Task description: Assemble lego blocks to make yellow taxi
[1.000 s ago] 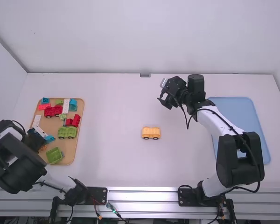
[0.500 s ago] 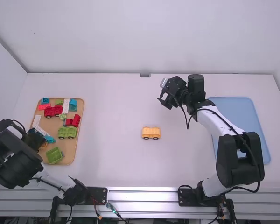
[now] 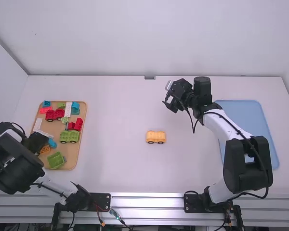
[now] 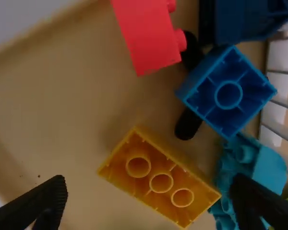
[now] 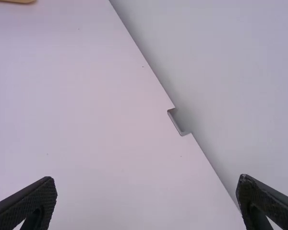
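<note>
yellow plastic toy car base with wheels [image 3: 156,137] stands upright on the white bench [image 3: 115,125], just right of the middle of the frame in the high view. at the left of the frame is a tan rectangular tray [image 3: 73,157] holding mixed toy blocks. among them are a red wheeled block car [image 3: 55,114] in the tray's upper part, a green wheeled block car [image 3: 69,136] near the tray's right edge, and a square green block [image 3: 56,160] at its lower end. the black left tool [image 3: 37,141] is over the lower left part of the tray, its two fingers spread wide. in the left wrist view, a yellow-orange plastic block [image 4: 162,182] shows in the gap between those fingers, lying hollow side up, near a square blue plastic block [image 4: 228,95], also hollow side up. the black right tool [image 3: 169,100] is above the bench, upper right of centre, fingers well apart. a flat light blue tray [image 3: 241,114] lies at the right of the frame, partly behind the right arm.
</note>
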